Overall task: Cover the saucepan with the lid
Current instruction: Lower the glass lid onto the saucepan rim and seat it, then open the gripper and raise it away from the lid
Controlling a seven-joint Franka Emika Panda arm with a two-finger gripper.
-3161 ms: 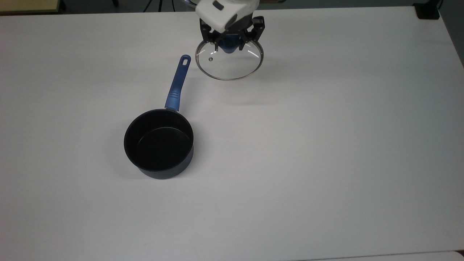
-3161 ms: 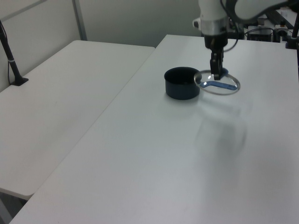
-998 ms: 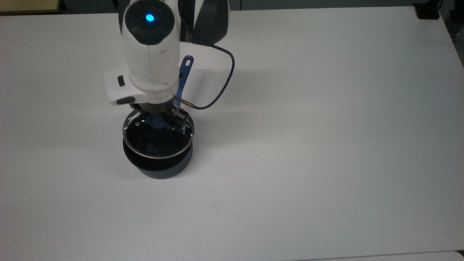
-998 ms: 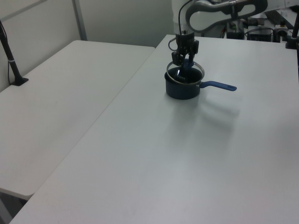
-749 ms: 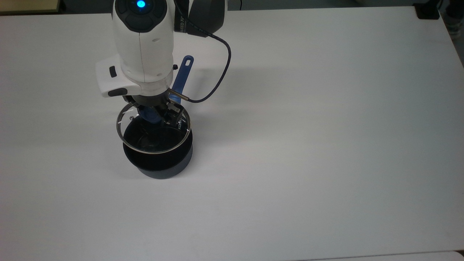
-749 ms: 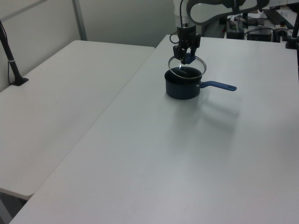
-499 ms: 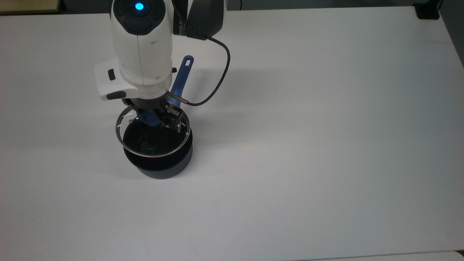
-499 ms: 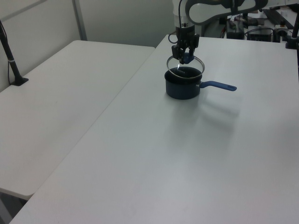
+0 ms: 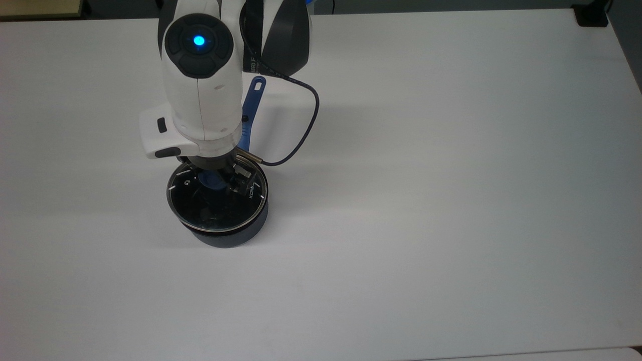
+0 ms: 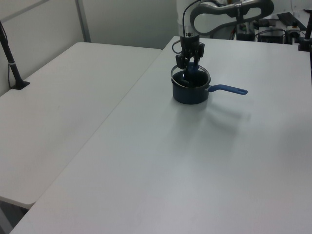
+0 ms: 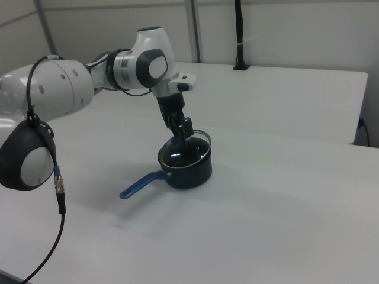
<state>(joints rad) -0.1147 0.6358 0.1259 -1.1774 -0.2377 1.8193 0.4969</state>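
Lid: the round clear glass lid with a metal rim and blue centre knob (image 9: pixel 216 200) hangs over the mouth of the pan, tilted. In the right view its far edge (image 11: pixel 201 137) stands above the pan's rim while the near edge dips towards it. Whether any part of the metal rim touches the pan cannot be told.

Saucepan: the small round black saucepan with a long blue handle (image 9: pixel 225 234) stands upright on the white table (image 9: pixel 451 200), directly under the lid. Its handle (image 9: pixel 249 113) points to the top view's upper right and passes behind the arm.

Fingers: the gripper (image 9: pixel 216 176) comes down from above with its black fingers (image 10: pixel 181 60) narrow and closed on the blue knob, carrying the lid by it.

Key relation: in the top view the lid's circle covers nearly the whole pan mouth, with the dark wall showing as a crescent along the lower edge. The lid therefore sits close to centred, and the remaining gap is downward rather than sideways.

Step in hand: judged from the tilt and overlap, this is the final lowering of the lid onto the rim.

Next move: it probably calls for levelling the lid, easing straight down until the metal rim seats all round, then letting go of the knob.

Risk: a lid released while tilted could catch on one edge and slide off.
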